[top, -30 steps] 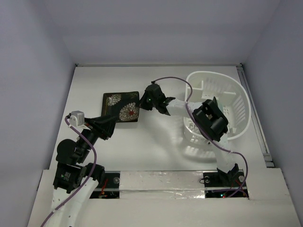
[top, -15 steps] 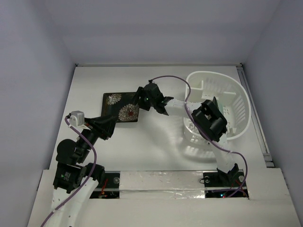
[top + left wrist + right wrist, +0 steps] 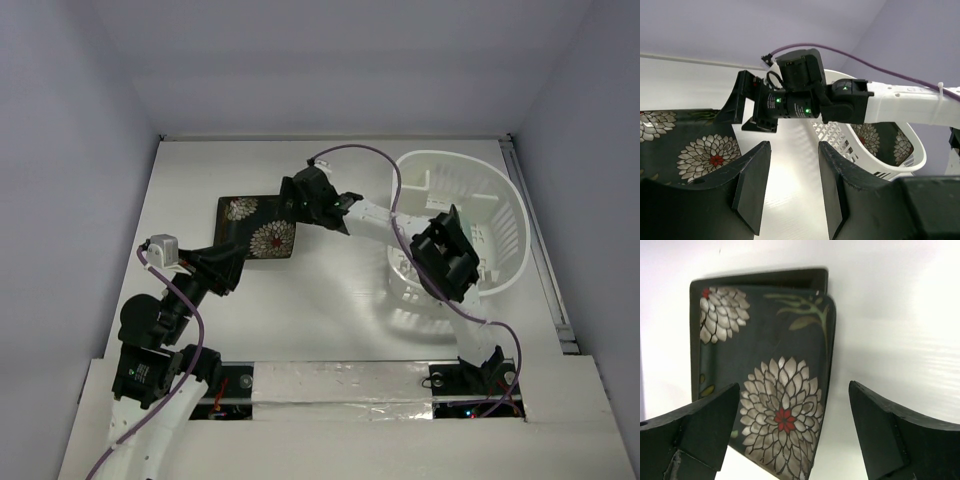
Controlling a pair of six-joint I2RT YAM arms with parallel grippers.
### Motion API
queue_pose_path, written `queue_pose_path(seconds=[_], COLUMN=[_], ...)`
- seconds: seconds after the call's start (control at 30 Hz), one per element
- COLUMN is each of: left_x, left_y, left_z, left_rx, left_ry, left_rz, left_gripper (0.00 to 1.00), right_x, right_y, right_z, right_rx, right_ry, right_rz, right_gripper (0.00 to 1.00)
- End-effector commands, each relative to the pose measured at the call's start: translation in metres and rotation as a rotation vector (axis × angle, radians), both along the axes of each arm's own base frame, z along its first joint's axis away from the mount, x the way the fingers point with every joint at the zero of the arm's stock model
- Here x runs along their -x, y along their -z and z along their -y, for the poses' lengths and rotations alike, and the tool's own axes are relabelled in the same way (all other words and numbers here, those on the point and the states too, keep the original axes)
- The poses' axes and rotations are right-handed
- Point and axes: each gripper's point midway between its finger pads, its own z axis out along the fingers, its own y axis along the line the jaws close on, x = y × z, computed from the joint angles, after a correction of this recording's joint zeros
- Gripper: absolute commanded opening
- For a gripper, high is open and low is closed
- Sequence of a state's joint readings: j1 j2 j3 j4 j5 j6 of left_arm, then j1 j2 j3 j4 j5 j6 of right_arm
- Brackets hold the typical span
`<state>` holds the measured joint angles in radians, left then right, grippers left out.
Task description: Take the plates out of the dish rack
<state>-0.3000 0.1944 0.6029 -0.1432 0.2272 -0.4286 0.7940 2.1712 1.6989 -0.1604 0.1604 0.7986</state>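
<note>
Two black flower-patterned plates [image 3: 255,228] lie stacked on the table left of centre, the top plate [image 3: 765,375] slightly offset on the bottom plate [image 3: 790,276]. My right gripper [image 3: 292,200] hovers open over the stack's right edge, and its jaws [image 3: 792,432] hold nothing. My left gripper [image 3: 228,268] sits at the stack's near corner, and its jaws [image 3: 790,190] stand apart with only bare table between them. The white dish rack [image 3: 515,235] stands at the right. Inside the dish rack [image 3: 840,135] another flowered plate [image 3: 867,137] shows.
The right arm's white forearm [image 3: 375,222] and purple cable [image 3: 350,155] span from the rack's left rim to the stack. Grey walls close in the table on the left, back and right. A metal rail [image 3: 545,260] runs along the right edge.
My right gripper has gone from shut to wide open, letting the flowered plate go onto the stack, and has shifted a little left and back. The left arm has stayed put.
</note>
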Motion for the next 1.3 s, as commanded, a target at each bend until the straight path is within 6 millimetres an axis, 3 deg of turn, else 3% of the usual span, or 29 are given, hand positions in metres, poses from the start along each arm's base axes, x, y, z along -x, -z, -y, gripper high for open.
queue_pose_path(seconds=[0.0,0.03,0.13,0.17,0.27,0.3,0.37,0.4,0.43,0.47,0.57,0.6,0.63,0.73,0.83,0.87,0.9,0.97,1.03,1.27], left_x=[0.001,0.001,0.001,0.002,0.002,0.002,0.003,0.003,0.003,0.004,0.004,0.003,0.003,0.004,0.006,0.007,0.007,0.009,0.009,0.012], left_y=[-0.013,-0.013,-0.014,-0.013,-0.014,-0.014,-0.014,-0.015,-0.016,-0.016,-0.017,-0.017,-0.017,-0.017,-0.019,-0.02,-0.02,-0.02,-0.02,-0.022], left_z=[0.0,0.0,-0.001,-0.001,-0.001,-0.001,-0.001,-0.002,-0.002,-0.002,-0.004,-0.007,-0.009,-0.009,-0.007,-0.007,-0.008,-0.007,-0.009,-0.008], left_rx=[0.016,0.016,0.016,0.014,0.016,0.015,0.015,0.017,0.016,0.017,0.019,0.023,0.024,0.027,0.03,0.031,0.031,0.031,0.033,0.037], left_ry=[0.003,0.001,-0.001,0.001,0.001,0.001,-0.001,-0.004,-0.004,-0.004,-0.017,-0.034,-0.042,-0.045,-0.031,-0.031,-0.031,-0.026,-0.035,-0.026], left_rz=[0.041,0.041,0.044,0.044,0.046,0.048,0.048,0.051,0.055,0.056,0.062,0.059,0.059,0.061,0.066,0.069,0.07,0.072,0.072,0.083], left_gripper=[0.4,0.4,0.4,0.4,0.39,0.37,0.29,0.26,0.23,0.16,0.08,0.07,0.06,0.06,0.15,0.21,0.23,0.28,0.31,0.35], right_x=[-0.004,-0.001,0.006,0.018,0.033,0.043,0.05,0.059,0.067,0.075,0.102,0.111,0.123,0.145,0.165,0.169,0.175,0.179,0.181,0.171], right_y=[-0.045,-0.059,-0.074,-0.096,-0.12,-0.141,-0.16,-0.19,-0.182,-0.188,-0.206,-0.201,-0.215,-0.204,-0.208,-0.209,-0.205,-0.199,-0.188,-0.159], right_z=[0.013,0.013,0.023,0.02,0.033,0.046,0.065,0.085,0.101,0.115,0.173,0.198,0.221,0.284,0.333,0.349,0.365,0.38,0.392,0.383], right_rx=[0.098,0.095,0.118,0.1,0.146,0.157,0.18,0.161,0.212,0.224,0.279,0.349,0.347,0.467,0.516,0.522,0.583,0.619,0.702,0.786], right_ry=[0.027,0.023,0.023,0.003,0.006,0.028,0.041,0.074,0.072,0.081,0.154,0.19,0.228,0.365,0.453,0.496,0.526,0.586,0.608,0.525], right_rz=[0.103,0.132,0.177,0.212,0.263,0.293,0.328,0.37,0.365,0.375,0.399,0.384,0.399,0.337,0.309,0.3,0.278,0.247,0.186,0.065], right_gripper=[0.95,0.93,0.75,0.5,0.03,0.0,0.0,0.0,0.0,0.0,0.0,0.0,0.0,0.01,0.25,0.41,0.46,0.62,0.68,0.7])
